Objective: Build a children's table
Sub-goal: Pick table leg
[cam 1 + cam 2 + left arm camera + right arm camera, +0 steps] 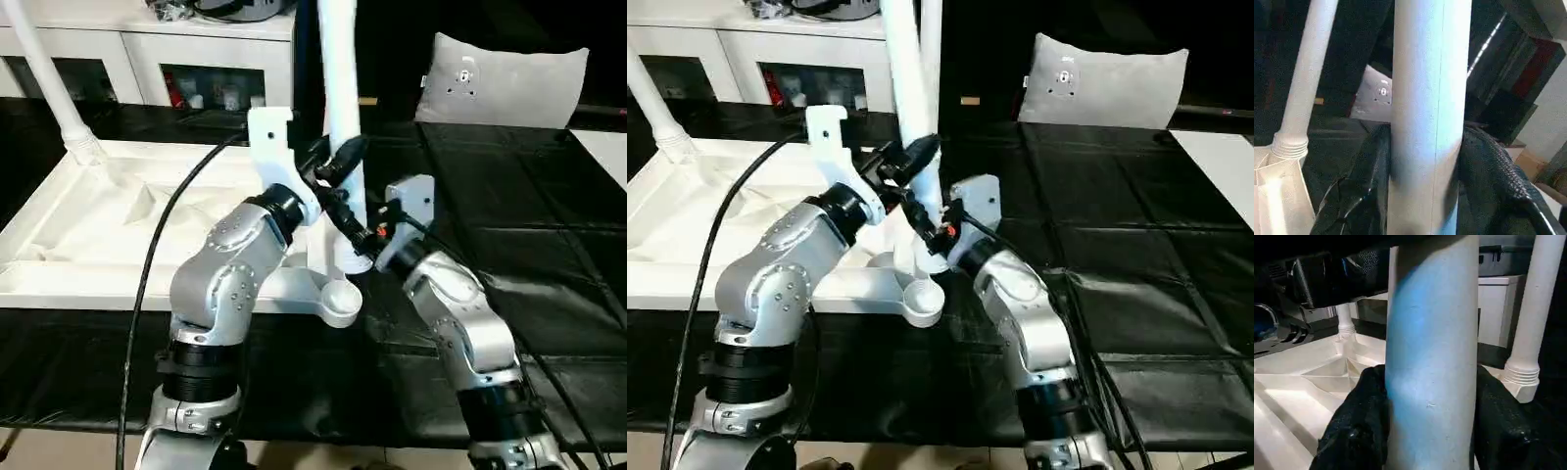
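Your left gripper [338, 162] and right gripper [364, 235] both clamp one upright white table leg [338, 69], fingers pressed against its sides, its lower end just above the near round corner socket [340, 302]. The white table top [118, 230] lies ribbed side up on the black mat [509, 215]. Another leg [49, 78] stands in its far-left corner.

- Leg [340, 108]: smooth matt white plastic.
- Top [118, 211]: white plastic, slight sheen, ribbed.
- Surface [509, 225]: black glossy sheet, creased.
- Fingers [1498, 166]: black, rough-textured.
- Forearms [230, 274]: silver metal, satin.
- Pillow [502, 83]: grey cloth.
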Available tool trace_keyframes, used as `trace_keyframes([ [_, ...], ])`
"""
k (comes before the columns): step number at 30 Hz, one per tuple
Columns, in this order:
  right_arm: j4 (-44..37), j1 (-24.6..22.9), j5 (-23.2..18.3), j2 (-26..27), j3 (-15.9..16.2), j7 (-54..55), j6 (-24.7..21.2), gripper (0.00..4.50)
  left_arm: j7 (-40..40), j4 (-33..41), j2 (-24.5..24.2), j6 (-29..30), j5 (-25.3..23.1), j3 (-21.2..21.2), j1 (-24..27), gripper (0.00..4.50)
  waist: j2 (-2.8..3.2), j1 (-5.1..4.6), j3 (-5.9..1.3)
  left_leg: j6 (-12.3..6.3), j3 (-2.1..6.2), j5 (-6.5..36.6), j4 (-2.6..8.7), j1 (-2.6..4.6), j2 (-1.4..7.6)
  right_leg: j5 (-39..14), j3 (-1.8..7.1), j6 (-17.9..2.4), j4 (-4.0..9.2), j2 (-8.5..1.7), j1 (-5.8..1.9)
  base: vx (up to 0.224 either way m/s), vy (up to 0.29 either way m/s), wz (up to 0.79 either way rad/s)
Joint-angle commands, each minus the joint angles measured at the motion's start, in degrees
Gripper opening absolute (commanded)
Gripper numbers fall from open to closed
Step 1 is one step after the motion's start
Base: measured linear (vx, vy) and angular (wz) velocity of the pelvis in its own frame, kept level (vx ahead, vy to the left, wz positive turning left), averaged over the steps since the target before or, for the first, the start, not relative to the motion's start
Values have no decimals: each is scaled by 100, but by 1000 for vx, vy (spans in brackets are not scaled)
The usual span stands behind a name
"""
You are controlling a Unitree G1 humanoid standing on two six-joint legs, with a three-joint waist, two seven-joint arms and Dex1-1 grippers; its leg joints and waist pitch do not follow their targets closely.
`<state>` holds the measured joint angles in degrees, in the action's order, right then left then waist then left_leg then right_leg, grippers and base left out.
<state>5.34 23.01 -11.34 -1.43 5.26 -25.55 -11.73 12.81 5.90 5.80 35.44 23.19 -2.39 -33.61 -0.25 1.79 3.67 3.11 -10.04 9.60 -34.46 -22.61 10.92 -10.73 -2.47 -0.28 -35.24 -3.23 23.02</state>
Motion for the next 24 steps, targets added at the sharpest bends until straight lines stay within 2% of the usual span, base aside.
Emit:
trace_keyframes([
  [1,30,125,110,-7,194,-71,96,186,-130,-72,88,15,121,-13,-94,184,-65,-15,-424,-167,36,945,342,98,166,-1017,229,-884,441,-355,-278,0,0,0],
  [2,58,162,82,-6,191,-129,77,221,-177,-109,61,1,112,-82,-119,184,-62,-16,-425,-166,36,953,341,100,167,-1010,228,-891,438,-352,-278,0,0,0],
  [4,81,202,74,-25,192,-170,45,256,-215,-177,35,-21,102,-153,-155,184,-60,-19,-428,-175,37,947,339,105,168,-981,227,-902,437,-350,-277,0,0,0],
  [7,71,240,-29,-83,199,-338,-67,270,-252,-302,-15,-63,77,-262,-222,184,-66,-12,-427,-187,36,928,337,102,163,-973,226,-896,439,-350,-284,0,0,0],
  [9,19,237,-151,-122,169,-453,-167,303,-283,-388,-33,-96,88,-365,-269,182,-66,-8,-429,-197,37,930,337,105,163,-945,224,-907,436,-346,-291,0,0,0],
  [12,-85,223,-296,-193,107,-548,-307,325,-288,-473,-91,-109,135,-461,-305,182,-52,-5,-438,-217,40,908,335,112,161,-868,224,-934,432,-350,-295,0,0,0],
  [15,-389,187,-797,-288,-207,-702,-696,349,-171,-648,-265,-126,201,-594,-400,182,-48,3,-438,-241,41,895,336,112,169,-844,225,-958,422,-352,-295,0,0,0],
  [18,-534,170,-1088,-367,-400,-760,-941,372,-81,-779,-358,-148,268,-694,-448,182,-40,8,-439,-254,41,892,338,123,167,-848,222,-954,429,-351,-295,0,0,0],
  [22,-615,186,-1487,-455,-789,-688,-1281,399,145,-919,-466,-89,490,-862,-498,182,-11,25,-446,-196,40,893,338,136,160,-875,219,-1049,432,-354,-290,0,0,0],
  [24,-648,206,-1640,-472,-899,-650,-1436,416,242,-950,-520,-50,587,-894,-515,182,-22,22,-447,-178,40,907,341,132,161,-894,217,-1053,432,-353,-293,0,0,0],
])
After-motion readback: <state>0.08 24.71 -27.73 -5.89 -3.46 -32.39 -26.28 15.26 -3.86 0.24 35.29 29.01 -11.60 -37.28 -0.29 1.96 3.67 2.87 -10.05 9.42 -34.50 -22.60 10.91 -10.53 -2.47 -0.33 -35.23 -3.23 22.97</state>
